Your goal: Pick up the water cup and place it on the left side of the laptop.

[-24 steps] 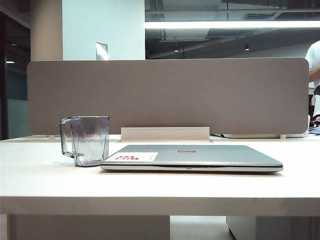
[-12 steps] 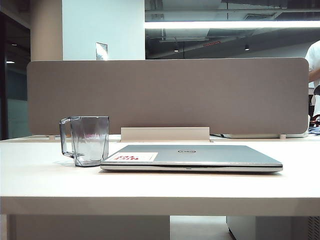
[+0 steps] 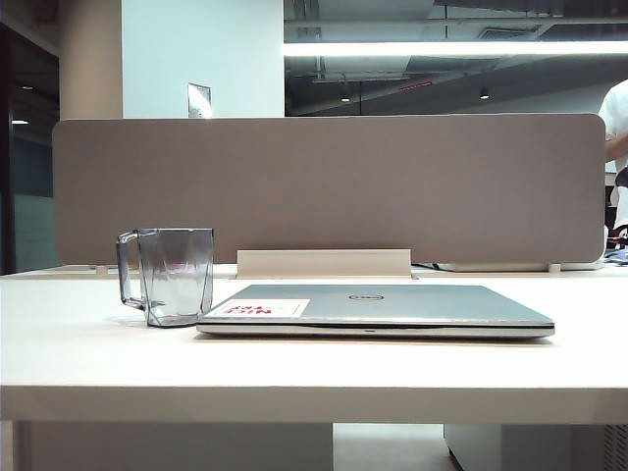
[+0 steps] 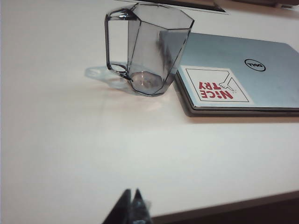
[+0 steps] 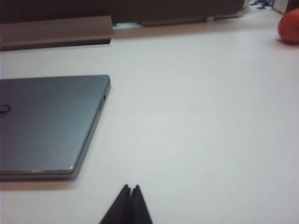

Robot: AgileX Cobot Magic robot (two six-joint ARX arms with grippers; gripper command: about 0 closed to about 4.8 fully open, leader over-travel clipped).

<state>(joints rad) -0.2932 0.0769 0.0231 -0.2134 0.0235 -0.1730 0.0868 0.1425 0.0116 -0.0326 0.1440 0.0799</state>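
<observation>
Jaws pressed together on both arms, pinching nothing; left gripper [image 4: 131, 205] shows as dark tips meeting at the near edge of its wrist view, low over bare tabletop [image 4: 93, 154], well apart from the cup; right gripper [image 5: 130, 201] likewise, tips meeting over bare tabletop near the laptop's right front corner, not touching it; neither arm shows in the exterior view.

Water cup [image 3: 175, 276] stands upright on the tabletop [image 3: 88, 343], just beside the laptop's left front corner; in the exterior view its base overlaps the laptop's edge, in the left wrist view the cup [image 4: 149, 49] sits next to the corner, contact cannot be told; grey-tinted clear walls, faceted, thick base, angular handle pointing away from the laptop; looks empty; faint clear shadow on the tabletop by the handle.

Laptop [image 3: 378, 308] lies closed and flat, centre of the tabletop, silver-grey lid up; round logo [image 4: 255, 65] on the lid; white sticker [image 4: 216, 85] with red print at the corner nearest the cup; right wrist view shows the laptop's [image 5: 46, 123] other end, side ports on the edge.

Beige divider panel [image 3: 329, 186] stands upright behind the tabletop; low beige rail [image 3: 324, 263] at its foot behind the laptop; orange rounded object [image 5: 289, 26] far off on the tabletop in the right wrist view, partly cut off, unclear what it is; person in white [image 3: 617, 137] partly visible past the panel's right end.
</observation>
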